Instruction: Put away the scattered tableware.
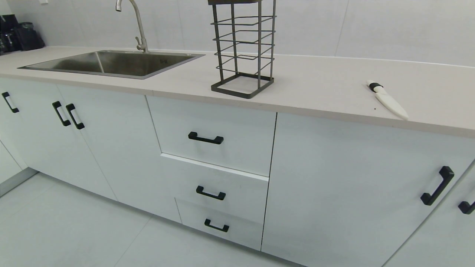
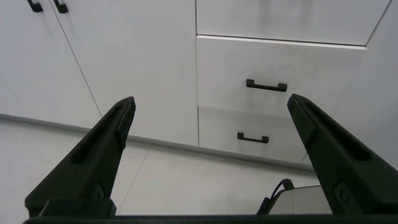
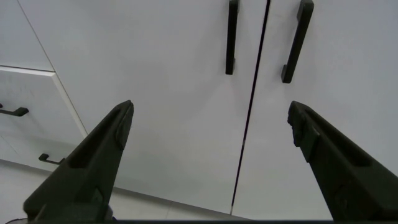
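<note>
A white knife (image 1: pixel 387 99) with a black band on its handle lies on the grey counter (image 1: pixel 319 85) at the right, near the front edge. A black wire rack (image 1: pixel 243 48) stands upright in the counter's middle, with nothing in it. My left gripper (image 2: pixel 211 109) hangs low before the white drawers (image 2: pixel 280 68), open, nothing between its fingers. My right gripper (image 3: pixel 211 112) is open too, facing the white cabinet doors (image 3: pixel 186 93) with black handles, holding nothing.
A steel sink (image 1: pixel 111 63) with a tall faucet (image 1: pixel 135 22) sits at the counter's left. Three drawers (image 1: pixel 213 163) with black handles are stacked under the rack, flanked by cabinet doors. Dark objects (image 1: pixel 18 37) stand at the far left corner. Pale floor (image 1: pixel 66 230) lies below.
</note>
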Available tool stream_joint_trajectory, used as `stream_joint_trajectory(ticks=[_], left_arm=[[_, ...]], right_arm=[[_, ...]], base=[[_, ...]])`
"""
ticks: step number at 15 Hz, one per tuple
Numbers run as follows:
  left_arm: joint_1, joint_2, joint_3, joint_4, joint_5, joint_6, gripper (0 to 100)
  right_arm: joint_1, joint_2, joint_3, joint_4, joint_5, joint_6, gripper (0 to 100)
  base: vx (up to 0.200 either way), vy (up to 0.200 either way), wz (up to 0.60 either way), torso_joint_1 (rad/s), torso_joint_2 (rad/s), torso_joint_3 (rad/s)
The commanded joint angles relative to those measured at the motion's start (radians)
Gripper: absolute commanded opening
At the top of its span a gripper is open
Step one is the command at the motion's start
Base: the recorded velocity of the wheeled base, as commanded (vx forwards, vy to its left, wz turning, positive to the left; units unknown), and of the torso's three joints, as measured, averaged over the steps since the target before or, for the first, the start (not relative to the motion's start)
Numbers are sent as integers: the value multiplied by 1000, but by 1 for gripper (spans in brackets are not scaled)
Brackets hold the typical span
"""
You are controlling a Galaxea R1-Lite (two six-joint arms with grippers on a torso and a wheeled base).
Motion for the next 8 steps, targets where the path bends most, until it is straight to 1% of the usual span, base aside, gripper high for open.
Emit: stream_joint_trajectory(ticks=[1,2,3,4,7,8], left_arm=[[0,2,0,0,0,-1,100],[0,2,-2,0,3,-2,100],[0,2,0,0,10,-2,100],[0,2,0,0,35,-2,100],[0,2,0,0,43,-2,100],[1,2,0,0,43,-4,100]], right_arm=[[1,2,0,0,1,1,100],[1,2,0,0,1,1,100],[1,2,0,0,1,1,100],[1,2,0,0,1,1,100],[1,2,0,0,1,1,100],[1,2,0,0,1,1,100]], base=[[0,0,-600,2,2,2],[0,0,-600,2,2,12],[0,0,0,0,0,0],[0,0,0,0,0,0],[0,0,0,0,0,0],[200,0,0,2,2,2]])
